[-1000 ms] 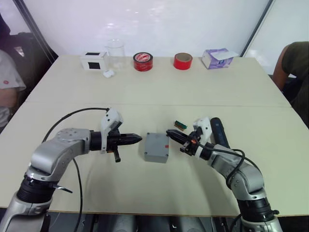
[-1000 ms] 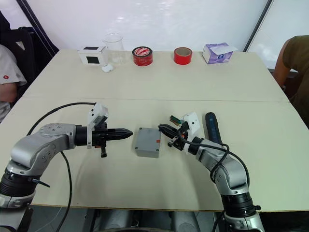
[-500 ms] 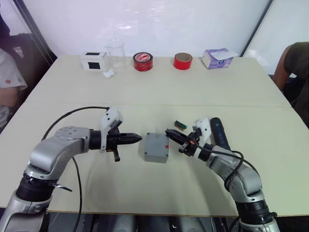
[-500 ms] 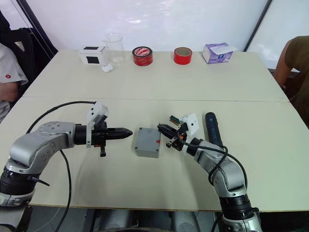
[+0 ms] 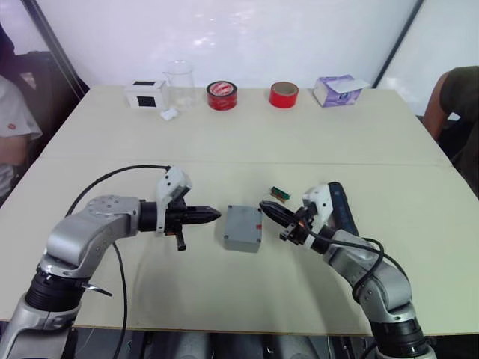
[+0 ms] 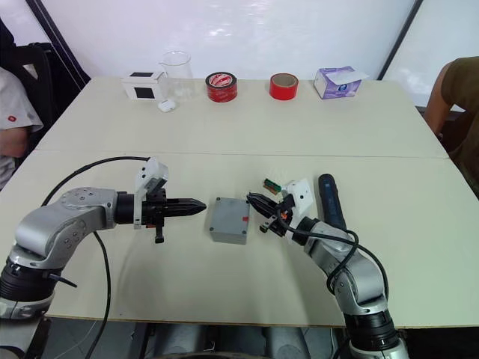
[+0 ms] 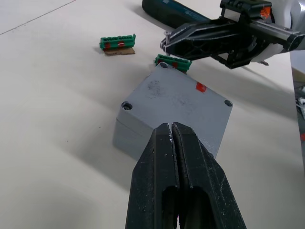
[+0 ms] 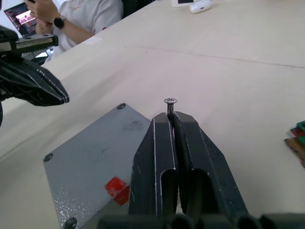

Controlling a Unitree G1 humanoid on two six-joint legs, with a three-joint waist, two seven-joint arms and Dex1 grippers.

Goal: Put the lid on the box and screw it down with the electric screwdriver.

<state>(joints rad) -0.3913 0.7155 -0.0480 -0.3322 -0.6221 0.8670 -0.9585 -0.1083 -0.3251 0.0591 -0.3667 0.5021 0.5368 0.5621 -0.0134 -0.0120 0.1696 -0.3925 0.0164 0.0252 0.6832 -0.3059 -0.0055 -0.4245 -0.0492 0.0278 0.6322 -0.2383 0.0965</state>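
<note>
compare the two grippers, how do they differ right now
The left gripper is shut on nothing, its tips just short of the box; the right gripper is shut on a small screw. The left one sits on the box's left side, the right one on its right. Both point inward at the box, low over the table.

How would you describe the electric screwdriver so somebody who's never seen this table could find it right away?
Start at the grey box near the middle of the table, between the two grippers. Past the right gripper, the electric screwdriver lies flat on the table beside the right arm. It is a long, dark blue-black cylinder, unlike the small green connector pieces nearby.
</note>
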